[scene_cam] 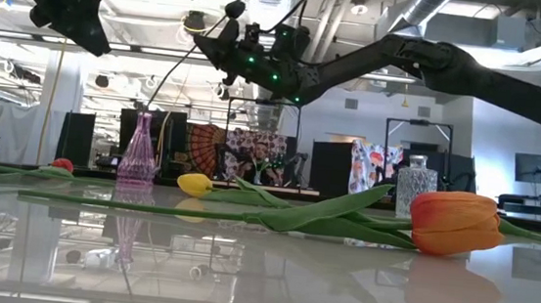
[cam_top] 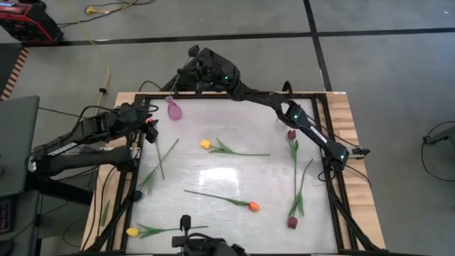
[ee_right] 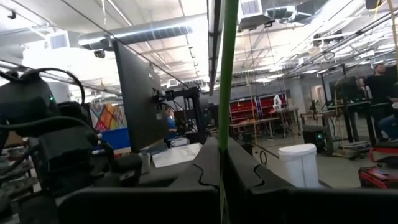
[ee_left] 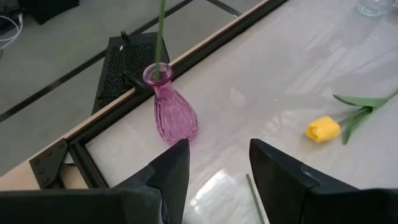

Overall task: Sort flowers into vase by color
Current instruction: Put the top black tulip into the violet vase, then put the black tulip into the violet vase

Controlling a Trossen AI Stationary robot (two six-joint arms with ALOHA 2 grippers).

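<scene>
A pink glass vase (cam_top: 173, 109) (ee_left: 173, 112) stands near the table's far left corner. One tulip with a dark head (scene_cam: 234, 9) leans up out of it, its stem's lower end (ee_left: 159, 62) in the vase's neck. My right gripper (ee_right: 221, 163) (cam_top: 188, 71) is above the far edge, shut on that stem. My left gripper (ee_left: 217, 149) (cam_top: 151, 131) hovers open just on the near left side of the vase. Yellow (cam_top: 205, 144), orange-red (cam_top: 253, 207) and maroon (cam_top: 291, 134) tulips lie flat on the table. My right gripper pinches the tulip's green stem (ee_right: 224, 118) between its two fingers, well above the vase and below the head. The fingers lie across the stem. The tulip stands tilted, its lower end inside the pink vase's mouth (scene_cam: 144, 113).
Another maroon tulip (cam_top: 292, 222) lies near the right edge and a second yellow one (cam_top: 132, 232) at the near left corner. A loose green stem with leaves (cam_top: 158, 165) lies left of centre. A clear glass vase (scene_cam: 415, 189) stands far right. The table's black frame (cam_top: 334, 185) rims it.
</scene>
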